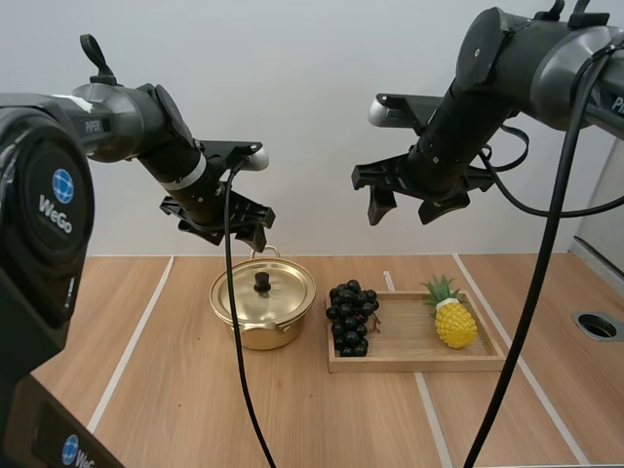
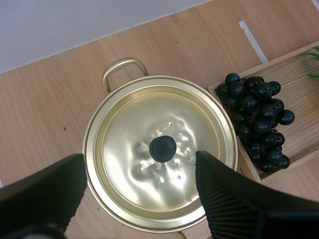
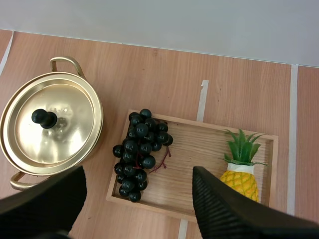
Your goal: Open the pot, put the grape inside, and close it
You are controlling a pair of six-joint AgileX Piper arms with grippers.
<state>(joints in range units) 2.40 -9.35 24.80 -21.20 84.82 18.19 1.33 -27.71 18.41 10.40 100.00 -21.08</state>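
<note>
Pot (image 2: 149,119) under spread left claw (image 2: 139,158), grapes (image 3: 140,144) below right claw (image 1: 402,211)

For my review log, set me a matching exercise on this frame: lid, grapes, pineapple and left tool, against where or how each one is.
Things:
1 lid
2 grapes
3 pineapple
4 left tool

Places or states:
A open, above the pot
B on the tray, at its end away from the pot
C resting on the pot
D on the tray, at its end beside the pot

Pairs: 1-C, 2-D, 3-B, 4-A
</note>
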